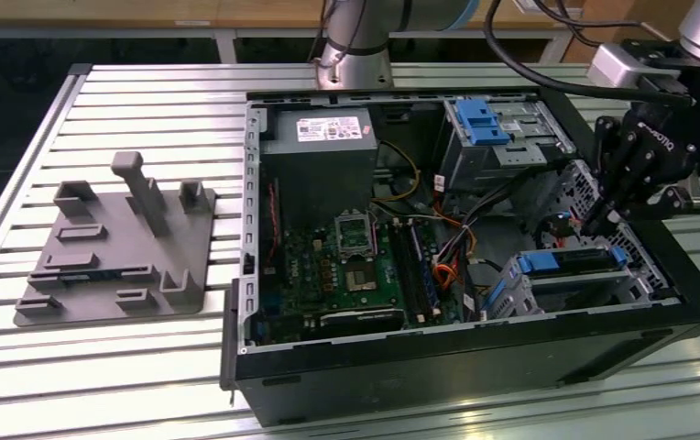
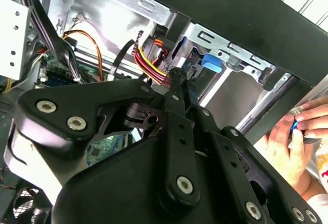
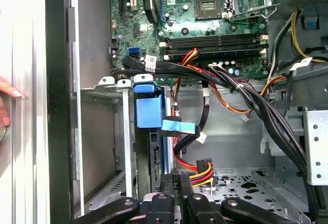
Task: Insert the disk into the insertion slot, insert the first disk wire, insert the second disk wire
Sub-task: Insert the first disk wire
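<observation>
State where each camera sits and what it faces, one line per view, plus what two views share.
Exterior view: off the arm, looking down into the open computer case; arm base and end effector show.
First wrist view: on the arm, facing the motherboard; the end effector shows.
Second wrist view: on the arm, looking past the end effector at the insertion slot.
Both wrist views share the red-yellow wires.

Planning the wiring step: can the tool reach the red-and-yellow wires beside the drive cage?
Probably yes: the tool is right at the red-and-yellow wires, with nothing visible between them in the first wrist view.
</observation>
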`<state>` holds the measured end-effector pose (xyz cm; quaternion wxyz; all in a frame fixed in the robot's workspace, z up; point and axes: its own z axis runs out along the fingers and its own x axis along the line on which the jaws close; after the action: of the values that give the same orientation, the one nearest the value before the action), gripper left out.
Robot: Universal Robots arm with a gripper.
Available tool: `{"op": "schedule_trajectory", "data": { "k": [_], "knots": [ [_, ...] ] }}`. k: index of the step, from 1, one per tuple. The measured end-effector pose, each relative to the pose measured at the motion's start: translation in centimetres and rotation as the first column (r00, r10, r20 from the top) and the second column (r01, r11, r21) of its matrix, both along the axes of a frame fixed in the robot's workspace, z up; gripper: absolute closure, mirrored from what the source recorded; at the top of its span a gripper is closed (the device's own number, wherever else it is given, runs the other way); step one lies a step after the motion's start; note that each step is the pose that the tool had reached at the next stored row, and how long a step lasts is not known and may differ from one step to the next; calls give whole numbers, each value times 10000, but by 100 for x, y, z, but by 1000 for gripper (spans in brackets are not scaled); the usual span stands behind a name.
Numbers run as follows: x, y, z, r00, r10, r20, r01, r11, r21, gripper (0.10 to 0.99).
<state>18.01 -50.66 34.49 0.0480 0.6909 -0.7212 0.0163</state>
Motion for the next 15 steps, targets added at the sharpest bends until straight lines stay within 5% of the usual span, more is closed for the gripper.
{"op": "schedule_trajectory", "data": {
  "k": [5, 10, 15],
  "knots": [
    [-5, -26, 0, 9997, 243, 18, -243, 9997, 2, 922],
    [-27, -68, 0, 9994, 331, 120, -332, 9994, 34, 922],
    [-27, -69, -1, 9994, 331, 125, -332, 9994, 36, 922]
  ]
}}
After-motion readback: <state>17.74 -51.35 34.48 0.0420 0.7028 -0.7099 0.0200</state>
